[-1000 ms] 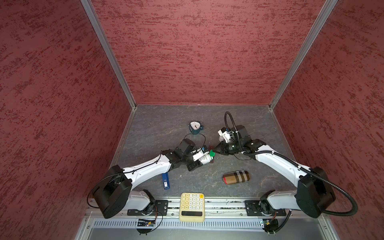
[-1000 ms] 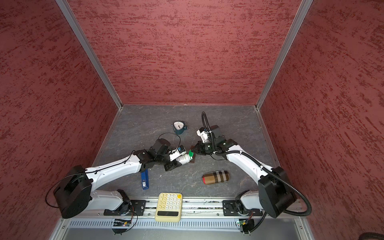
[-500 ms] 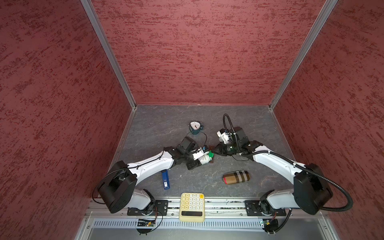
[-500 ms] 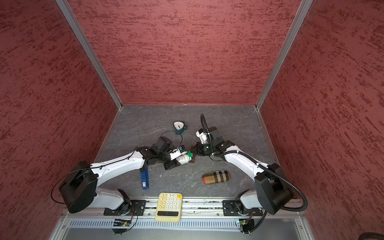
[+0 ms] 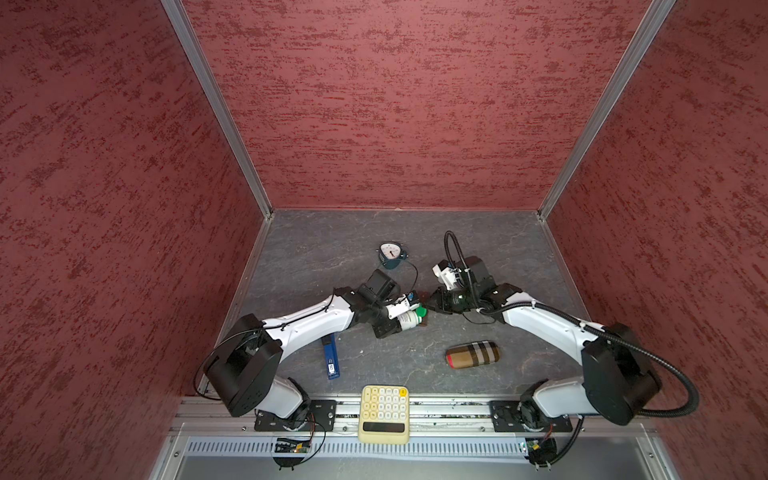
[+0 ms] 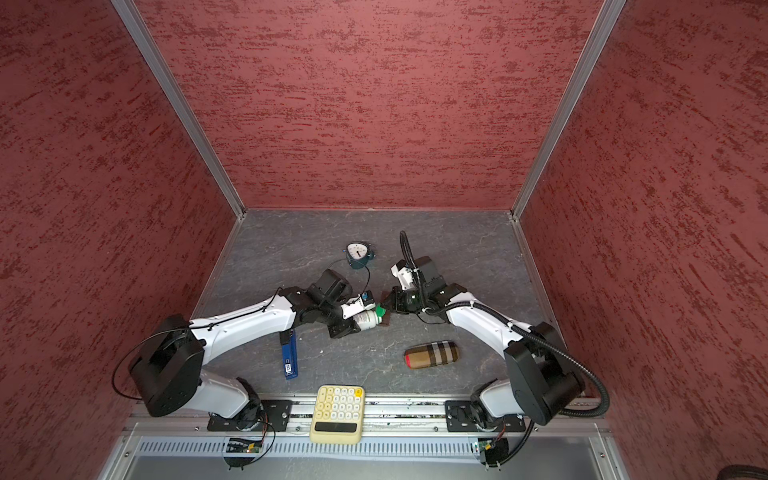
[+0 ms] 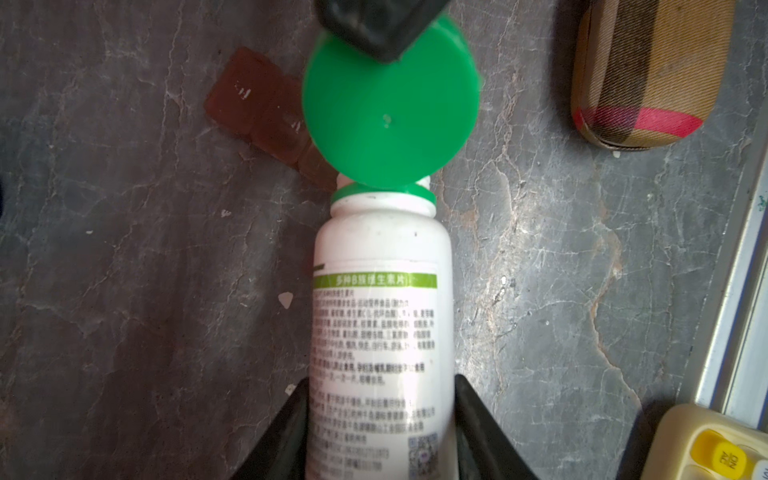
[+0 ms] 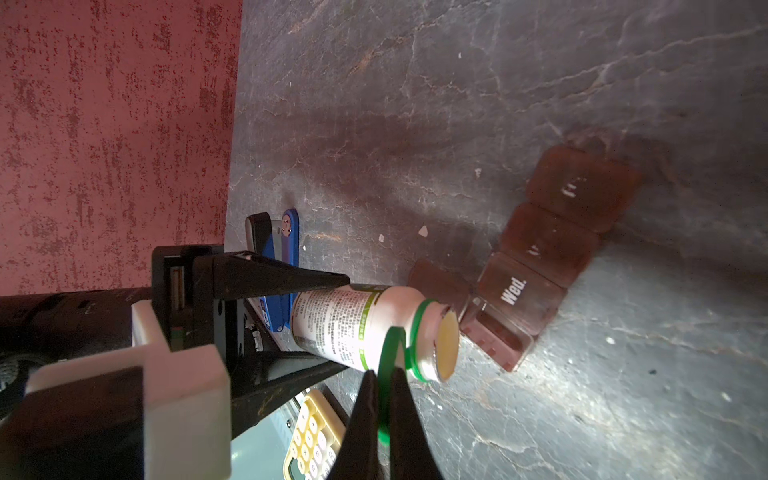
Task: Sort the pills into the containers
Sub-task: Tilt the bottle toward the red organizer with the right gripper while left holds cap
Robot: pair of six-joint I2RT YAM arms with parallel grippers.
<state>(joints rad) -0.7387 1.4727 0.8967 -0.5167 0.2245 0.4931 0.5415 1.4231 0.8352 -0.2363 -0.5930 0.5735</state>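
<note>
Top views, left arm: here's the left pincer [image 5: 401, 320], low near the middle of the grey table [image 5: 324, 249]. Its jaws are part-way apart and clamped on a white pill bottle [image 5: 410, 319] lying on its side.
Top views, right arm: the right pincer [image 5: 430, 308] comes in from the opposite side and meets the bottle's mouth end at the green lid [image 5: 421, 311]. Both top views show the same meeting.
Top views, containers: only a sliver of the brown pill strip [image 6: 385, 321] peeks out under the bottle's mouth, mid-table between the two pincers.
Top views, bystanders: a teal dial clock [image 5: 390, 252] sits behind the pincers and a plaid oblong case [image 5: 473, 354] lies nearer the front on the right. A blue flat tool [image 5: 331, 358] is beside the left arm, and a cream calculator [image 5: 384, 413] is at the front edge.
Left wrist, grip: black fingers press either side of the bottle's [image 7: 380, 324] lower body, label facing up.
Left wrist, lid: the green lid [image 7: 390, 112] is swung clear of the neck, with a black fingertip [image 7: 374, 25] of the right pincer on its far edge.
Left wrist, containers: the brown strip [image 7: 262, 104] lies flat on the table, partly hidden behind the lid, with white marks on its covers.
Right wrist, grip: the right pincer [image 8: 384, 419] is squeezed fully together on the thin edge of the green lid [image 8: 388, 349].
Right wrist, bottle: the mouth is uncovered, pale yellow inside, just beside the strip's end compartment.
Right wrist, containers: the strip [image 8: 552, 245] runs in a row away from the bottle. The end compartment [image 8: 496, 338] stands open, its neighbour reads "Wed." and is closed, and so are the two beyond.
</note>
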